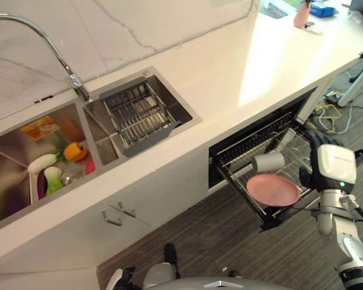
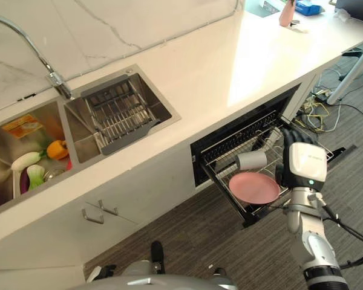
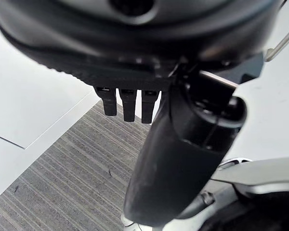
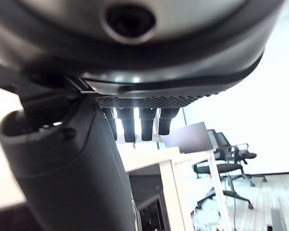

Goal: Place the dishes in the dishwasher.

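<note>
White counter (image 1: 230, 84) with a sink (image 1: 24, 145) sits above the pulled-out dishwasher rack (image 1: 254, 175). Pink plate (image 1: 272, 189) and grey cup (image 1: 269, 162) are seen lying at its front edge. Right hand (image 1: 327, 166) is held just beside them, fingers straight, nothing gripped; left hand (image 3: 130, 103) is relaxed too.

Right hand (image 1: 333, 166): dark fingers (image 1: 317, 140), pale grey back plate with a small green light. Right arm (image 1: 349, 244): silver-grey, in segments, black ring near the lower joint. Left hand (image 3: 135, 53), seen close: black rounded casing, ribbed strip along the edge, row of blocky dark fingers (image 3: 127, 103), thick glossy black thumb (image 3: 183, 159). Right wrist view shows the same build: dotted grille strip (image 4: 164, 100), round recess (image 4: 130, 20) in the casing.
</note>
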Motion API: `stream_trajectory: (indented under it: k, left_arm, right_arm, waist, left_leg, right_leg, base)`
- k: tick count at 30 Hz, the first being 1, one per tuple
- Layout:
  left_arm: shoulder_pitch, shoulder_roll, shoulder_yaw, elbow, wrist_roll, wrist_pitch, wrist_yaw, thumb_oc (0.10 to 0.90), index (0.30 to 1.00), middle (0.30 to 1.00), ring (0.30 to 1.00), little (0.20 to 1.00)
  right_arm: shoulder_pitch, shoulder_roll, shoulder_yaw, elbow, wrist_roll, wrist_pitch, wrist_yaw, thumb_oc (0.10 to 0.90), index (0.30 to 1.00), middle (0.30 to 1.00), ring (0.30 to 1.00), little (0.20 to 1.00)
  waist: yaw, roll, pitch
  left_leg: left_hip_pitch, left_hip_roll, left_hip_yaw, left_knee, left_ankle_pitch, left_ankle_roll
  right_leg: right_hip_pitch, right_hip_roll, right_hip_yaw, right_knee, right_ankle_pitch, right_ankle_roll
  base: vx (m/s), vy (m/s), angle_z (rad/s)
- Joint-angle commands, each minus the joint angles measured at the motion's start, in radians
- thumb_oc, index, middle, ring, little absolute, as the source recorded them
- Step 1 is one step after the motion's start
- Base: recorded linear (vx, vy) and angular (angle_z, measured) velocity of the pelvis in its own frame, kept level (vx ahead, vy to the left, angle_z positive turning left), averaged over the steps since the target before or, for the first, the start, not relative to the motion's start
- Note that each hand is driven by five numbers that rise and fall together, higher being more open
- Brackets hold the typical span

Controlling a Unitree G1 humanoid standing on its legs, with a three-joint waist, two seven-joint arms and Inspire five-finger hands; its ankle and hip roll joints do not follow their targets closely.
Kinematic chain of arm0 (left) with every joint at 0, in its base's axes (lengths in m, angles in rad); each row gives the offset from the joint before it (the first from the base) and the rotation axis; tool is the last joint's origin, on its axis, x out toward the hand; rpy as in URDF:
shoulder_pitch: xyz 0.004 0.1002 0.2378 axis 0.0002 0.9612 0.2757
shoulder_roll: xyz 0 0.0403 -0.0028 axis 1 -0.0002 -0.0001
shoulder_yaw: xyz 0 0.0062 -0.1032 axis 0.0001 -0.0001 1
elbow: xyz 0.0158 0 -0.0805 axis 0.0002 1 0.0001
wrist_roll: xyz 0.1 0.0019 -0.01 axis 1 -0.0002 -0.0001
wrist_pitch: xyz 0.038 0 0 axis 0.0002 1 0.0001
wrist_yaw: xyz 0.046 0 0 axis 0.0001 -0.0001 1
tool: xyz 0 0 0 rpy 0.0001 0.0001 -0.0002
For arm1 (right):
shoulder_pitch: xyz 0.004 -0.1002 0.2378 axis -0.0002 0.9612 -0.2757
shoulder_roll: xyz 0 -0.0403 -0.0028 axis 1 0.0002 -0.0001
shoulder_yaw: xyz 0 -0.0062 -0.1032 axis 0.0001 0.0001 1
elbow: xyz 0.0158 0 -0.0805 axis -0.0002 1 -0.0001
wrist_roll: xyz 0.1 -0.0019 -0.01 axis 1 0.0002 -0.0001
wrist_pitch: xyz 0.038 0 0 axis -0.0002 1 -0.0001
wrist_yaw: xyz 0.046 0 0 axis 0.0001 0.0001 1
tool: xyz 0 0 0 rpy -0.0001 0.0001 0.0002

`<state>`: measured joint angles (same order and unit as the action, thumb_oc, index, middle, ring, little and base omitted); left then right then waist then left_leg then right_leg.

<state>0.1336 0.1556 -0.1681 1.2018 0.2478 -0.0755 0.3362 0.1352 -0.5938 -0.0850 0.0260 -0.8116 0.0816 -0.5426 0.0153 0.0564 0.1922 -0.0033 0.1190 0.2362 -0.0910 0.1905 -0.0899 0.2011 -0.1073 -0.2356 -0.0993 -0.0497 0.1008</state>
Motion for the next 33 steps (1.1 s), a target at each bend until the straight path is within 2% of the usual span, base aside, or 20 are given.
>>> stream_trajectory:
  k: [1, 2, 3, 5, 7, 8, 9, 10, 12, 13, 14, 17, 19, 20, 21, 25, 26, 27, 29, 33]
  left_arm:
    - [-0.096, 0.002, 0.025, 0.048, 0.006, -0.002, 0.021, 0.8, 0.9, 0.9, 0.9, 0.9]
    - [-0.095, 0.002, 0.029, 0.046, 0.008, 0.002, 0.024, 0.8, 0.9, 0.9, 0.9, 0.9]
    - [-0.09, 0.001, 0.048, 0.044, 0.002, 0.009, 0.029, 0.8, 0.9, 0.9, 0.9, 0.9]
    - [-0.089, 0.001, 0.052, 0.044, 0.002, 0.01, 0.03, 0.8, 0.9, 0.9, 0.9, 0.9]
    - [-0.09, -0.002, 0.058, 0.034, 0.003, 0.016, 0.024, 0.8, 0.9, 0.9, 0.9, 0.9]
    - [-0.089, -0.002, 0.058, 0.034, 0.003, 0.016, 0.024, 0.8, 0.9, 0.9, 0.9, 0.9]
    - [-0.088, -0.002, 0.058, 0.021, 0.001, 0.017, 0.019, 0.8, 0.9, 0.9, 0.9, 0.9]
    - [-0.086, -0.003, 0.055, 0.01, -0.002, 0.018, 0.02, 0.8, 0.9, 0.9, 0.9, 0.9]
    - [-0.082, -0.001, 0.048, 0.001, -0.005, 0.015, 0.016, 0.8, 0.9, 0.9, 0.9, 0.9]
    - [-0.082, -0.002, 0.038, -0.002, -0.011, 0.015, 0.015, 0.8, 0.9, 0.9, 0.9, 0.9]
    - [-0.082, -0.002, 0.038, -0.002, -0.011, 0.015, 0.015, 0.8, 0.9, 0.9, 0.9, 0.9]
    - [-0.088, -0.002, 0.018, -0.007, -0.011, 0.012, 0.014, 0.8, 0.9, 0.9, 0.9, 0.9]
    - [-0.091, -0.003, 0.007, -0.016, -0.031, 0.002, 0.019, 0.8, 0.9, 0.9, 0.9, 0.9]
    - [-0.091, -0.002, 0.005, -0.03, -0.079, -0.014, 0.024, 0.8, 0.9, 0.9, 0.9, 0.9]
    - [-0.093, -0.003, 0.009, -0.031, -0.08, -0.014, 0.023, 0.8, 0.9, 0.9, 0.9, 0.9]
    - [-0.088, 0.004, -0.017, -0.064, -0.121, -0.034, 0.03, 0.8, 0.9, 0.9, 0.9, 0.9]
    - [-0.085, 0.005, -0.031, -0.055, -0.136, -0.034, 0.024, 0.8, 0.9, 0.9, 0.9, 0.9]
    - [-0.085, 0.005, -0.031, -0.055, -0.136, -0.034, 0.024, 0.8, 0.9, 0.9, 0.9, 0.9]
    - [-0.089, 0.004, -0.037, -0.029, -0.147, -0.025, 0.019, 0.8, 0.9, 0.9, 0.9, 0.9]
    - [-0.086, 0.003, -0.035, 0.009, -0.21, -0.032, -0.001, 0.8, 0.9, 0.9, 0.9, 0.9]
  right_arm:
    - [-0.093, -0.031, -0.102, -0.08, 0.069, -0.066, -0.127, 0.8, 0.9, 0.9, 0.9, 0.9]
    - [-0.065, -0.017, -0.136, -0.116, 0.086, -0.074, -0.132, 0.8, 0.9, 0.9, 0.9, 0.9]
    - [0.021, 0.021, -0.2, -0.09, 0.135, -0.057, -0.142, 0.8, 0.9, 0.9, 0.9, 0.9]
    - [0.041, 0.03, -0.215, -0.072, 0.144, -0.048, -0.152, 0.8, 0.9, 0.9, 0.9, 0.9]
    - [0.105, 0.061, -0.236, 0.054, 0.196, -0.006, -0.138, 0.8, 0.9, 0.9, 0.9, 0.9]
    - [0.104, 0.061, -0.235, 0.055, 0.196, -0.006, -0.138, 0.8, 0.9, 0.9, 0.9, 0.9]
    - [0.117, 0.069, -0.252, 0.08, 0.204, 0.016, -0.145, 0.653, 0.679, 0.679, 0.679, 0.679]
    - [0.124, 0.088, -0.253, 0.074, 0.222, 0.009, -0.146, 0.4, 0.3, 0.3, 0.3, 0.3]
    - [0.129, 0.097, -0.234, 0.133, 0.265, -0.006, -0.135, 0.4, 0.3, 0.3, 0.3, 0.3]
    - [0.121, 0.11, -0.203, 0.119, 0.266, -0.016, -0.128, 0.4, 0.3, 0.3, 0.3, 0.3]
    - [0.121, 0.11, -0.203, 0.119, 0.266, -0.016, -0.128, 0.4, 0.3, 0.3, 0.3, 0.3]
    - [0.073, 0.097, -0.138, 0.182, 0.274, -0.023, -0.114, 0.4, 0.3, 0.3, 0.3, 0.3]
    - [-0.013, 0.074, -0.067, 0.222, 0.28, -0.035, -0.118, 0.4, 0.3, 0.3, 0.3, 0.3]
    - [-0.087, 0.065, -0.007, 0.269, 0.288, -0.04, -0.121, 0.4, 0.3, 0.3, 0.3, 0.3]
    - [-0.098, 0.063, 0.0, 0.279, 0.29, -0.043, -0.125, 0.4, 0.3, 0.3, 0.3, 0.3]
    - [-0.254, 0.035, 0.107, 0.395, 0.292, -0.036, -0.128, 0.4, 0.3, 0.3, 0.3, 0.3]
    - [-0.319, 0.017, 0.145, 0.476, 0.3, -0.028, -0.12, 0.4, 0.3, 0.3, 0.3, 0.3]
    - [-0.319, 0.017, 0.145, 0.476, 0.3, -0.028, -0.12, 0.4, 0.3, 0.3, 0.3, 0.3]
    - [-0.379, -0.004, 0.18, 0.559, 0.321, -0.027, -0.11, 0.4, 0.3, 0.3, 0.3, 0.3]
    - [-0.512, -0.035, 0.244, 0.795, 0.376, -0.025, -0.109, 0.4, 0.3, 0.3, 0.3, 0.3]
  waist:
    - [0.013, -0.038, -0.001]
    - [0.01, -0.039, -0.003]
    - [-0.008, -0.044, -0.005]
    - [-0.012, -0.045, -0.004]
    - [-0.023, -0.042, 0.001]
    - [-0.023, -0.042, 0.0]
    - [-0.029, -0.034, 0.011]
    - [-0.033, -0.027, 0.019]
    - [-0.037, -0.011, 0.034]
    - [-0.039, 0.01, 0.054]
    - [-0.039, 0.01, 0.054]
    - [-0.032, 0.041, 0.07]
    - [-0.024, 0.059, 0.078]
    - [-0.003, 0.071, 0.084]
    - [-0.008, 0.072, 0.085]
    - [0.04, 0.091, 0.089]
    - [0.07, 0.096, 0.088]
    - [0.07, 0.096, 0.088]
    - [0.101, 0.098, 0.075]
    - [0.167, 0.083, 0.035]
  left_leg:
    - [0.112, 0.03, 0.015, 0.004, -0.122, -0.037]
    - [0.113, 0.031, 0.018, 0.004, -0.122, -0.037]
    - [0.122, 0.033, 0.027, 0.004, -0.127, -0.035]
    - [0.124, 0.033, 0.029, 0.004, -0.127, -0.035]
    - [0.122, 0.037, 0.033, 0.004, -0.124, -0.035]
    - [0.122, 0.037, 0.033, 0.004, -0.124, -0.035]
    - [0.117, 0.038, 0.032, 0.005, -0.121, -0.035]
    - [0.112, 0.038, 0.031, 0.006, -0.119, -0.035]
    - [0.104, 0.036, 0.03, 0.007, -0.115, -0.035]
    - [0.092, 0.034, 0.028, 0.009, -0.107, -0.038]
    - [0.092, 0.034, 0.028, 0.009, -0.107, -0.038]
    - [0.076, 0.032, 0.018, 0.01, -0.096, -0.04]
    - [0.067, 0.03, 0.01, 0.012, -0.09, -0.042]
    - [0.067, 0.027, -0.003, 0.016, -0.09, -0.043]
    - [0.062, 0.028, -0.005, 0.014, -0.085, -0.042]
    - [0.044, 0.018, -0.049, 0.019, -0.077, -0.042]
    - [0.041, 0.01, -0.087, 0.023, -0.076, -0.047]
    - [0.041, 0.01, -0.087, 0.023, -0.076, -0.047]
    - [0.029, 0.005, -0.13, 0.024, -0.067, -0.057]
    - [0.006, -0.007, -0.218, 0.022, -0.054, -0.073]
  right_leg:
    - [-0.017, 0.009, 0.008, 0.014, -0.017, 0.017]
    - [-0.018, 0.01, 0.012, 0.014, -0.017, 0.017]
    - [-0.022, 0.014, 0.028, 0.017, -0.017, 0.015]
    - [-0.022, 0.016, 0.033, 0.019, -0.017, 0.013]
    - [-0.03, 0.019, 0.037, 0.023, -0.017, 0.011]
    - [-0.03, 0.02, 0.037, 0.023, -0.017, 0.011]
    - [-0.039, 0.019, 0.036, 0.031, -0.018, 0.009]
    - [-0.048, 0.017, 0.035, 0.042, -0.021, 0.008]
    - [-0.06, 0.013, 0.033, 0.056, -0.025, 0.005]
    - [-0.076, 0.007, 0.027, 0.069, -0.026, 0.002]
    - [-0.076, 0.007, 0.027, 0.069, -0.026, 0.002]
    - [-0.092, 0.003, 0.013, 0.087, -0.031, -0.001]
    - [-0.094, -0.002, 0.001, 0.093, -0.033, -0.002]
    - [-0.087, -0.008, -0.015, 0.101, -0.043, -0.002]
    - [-0.091, -0.007, -0.017, 0.1, -0.038, -0.003]
    - [-0.079, -0.024, -0.071, 0.12, -0.052, -0.007]
    - [-0.057, -0.033, -0.113, 0.131, -0.069, -0.011]
    - [-0.057, -0.033, -0.113, 0.131, -0.069, -0.011]
    - [-0.033, -0.037, -0.168, 0.134, -0.079, -0.017]
    - [0.03, -0.033, -0.273, 0.118, -0.096, -0.024]
  base:
    - [-0.01, -0.005, -0.09]
    - [-0.02, -0.012, -0.18]
    - [-0.02, -0.016, -0.25]
    - [-0.01, -0.011, -0.24]
    - [-0.02, -0.014, -0.21]
    - [-0.05, -0.002, -0.1]
    - [-0.06, 0.009, -0.09]
    - [-0.08, 0.011, -0.03]
    - [-0.09, 0.031, -0.05]
    - [-0.09, 0.047, -0.03]
    - [-0.1, 0.058, -0.02]
    - [-0.07, 0.028, 0.01]
    - [-0.06, 0.013, 0.16]
    - [-0.06, -0.006, 0.21]
    - [-0.05, -0.023, 0.24]
    - [-0.03, -0.041, 0.46]
    - [-0.01, -0.062, 0.43]
    - [-0.01, -0.081, 0.54]
    - [-0.01, -0.067, 1.16]
    - [0.04, -0.078, 1.09]
